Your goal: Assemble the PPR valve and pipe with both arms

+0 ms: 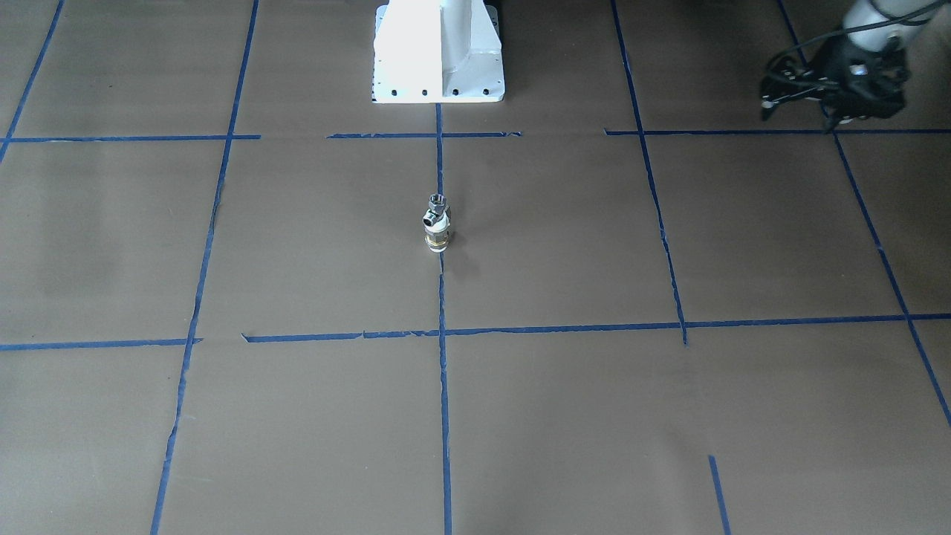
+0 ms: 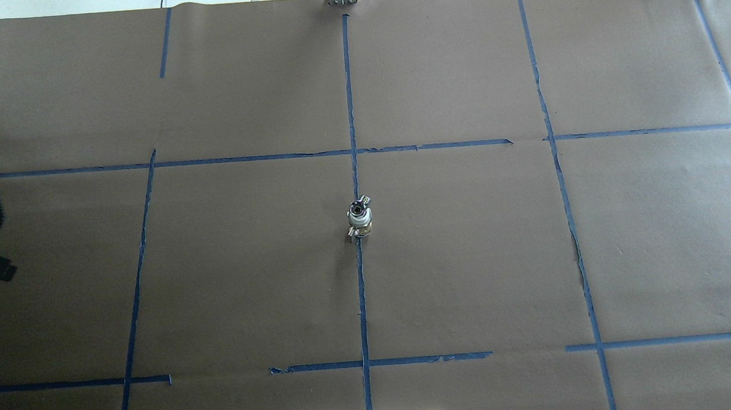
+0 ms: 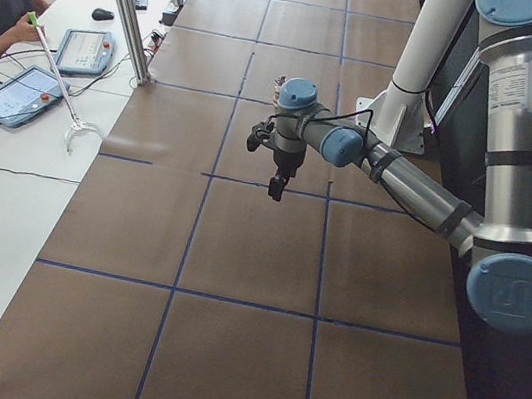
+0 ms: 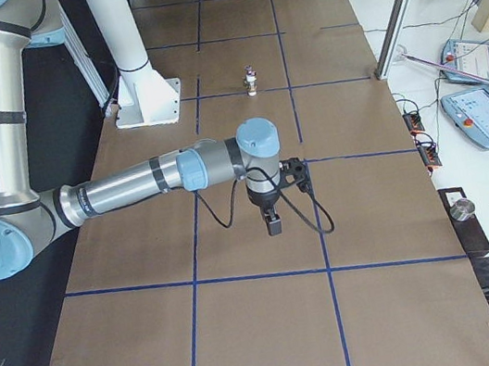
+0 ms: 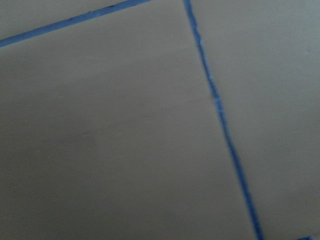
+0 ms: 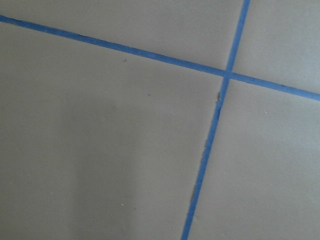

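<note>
- While the valve (image 1: 437,223) stands upright mid-table (image 1: 669,416), well off every edge, both arms hover apart from it.
- Toward the left edge, the left gripper (image 3: 275,191): it's wide open.
- Toward the right edge, the right gripper (image 4: 273,227): I can't tell its spread.

Robotics lab: taped grid table (image 2: 472,255), teach pendants (image 4: 469,65).

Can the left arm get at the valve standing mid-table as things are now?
Probably yes. The valve stands alone on the brown paper. The left hand hangs above the table off to one side, with nothing showing between them. The hand is open.
</note>
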Robot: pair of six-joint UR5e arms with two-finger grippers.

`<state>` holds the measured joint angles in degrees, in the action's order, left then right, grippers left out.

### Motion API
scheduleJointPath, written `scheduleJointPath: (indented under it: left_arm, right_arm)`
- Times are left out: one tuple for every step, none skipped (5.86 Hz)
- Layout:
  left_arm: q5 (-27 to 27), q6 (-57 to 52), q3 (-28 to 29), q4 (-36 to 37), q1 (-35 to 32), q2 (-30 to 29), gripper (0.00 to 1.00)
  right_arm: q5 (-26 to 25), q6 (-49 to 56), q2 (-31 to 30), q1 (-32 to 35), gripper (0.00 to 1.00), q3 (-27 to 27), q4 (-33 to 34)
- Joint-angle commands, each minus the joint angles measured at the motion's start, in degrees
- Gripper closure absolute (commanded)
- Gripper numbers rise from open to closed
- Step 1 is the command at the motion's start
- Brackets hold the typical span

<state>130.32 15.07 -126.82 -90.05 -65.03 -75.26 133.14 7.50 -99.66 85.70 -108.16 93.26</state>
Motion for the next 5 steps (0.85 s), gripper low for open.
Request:
scheduleJointPath:
  left_arm:
    - [6.9, -20.6, 9.1, 0.3, -17.6, 4.2, 0.0]
    - [7.1, -21.6, 14.5, -0.3, -21.5, 3.6, 0.0]
    - [7.2, -21.9, 18.2, -0.6, -21.8, 3.0, 0.0]
    - [7.0, -21.1, 17.7, 0.0, -21.8, 2.5, 0.0]
    - [7.1, -21.1, 18.4, 0.5, -21.8, 2.1, 0.0]
  right_arm:
    - [4.1, 6.2, -0.3, 3.9, 0.0, 3.2, 0.3]
    - [4.7, 6.2, 0.0, 4.6, 0.0, 3.1, 0.3]
    - [4.8, 6.1, -0.1, 5.9, 0.0, 2.6, 0.4]
    - [4.6, 5.9, 0.3, 5.8, 0.0, 3.0, 0.4]
    - [4.8, 5.7, 0.1, 5.8, 0.0, 3.0, 0.3]
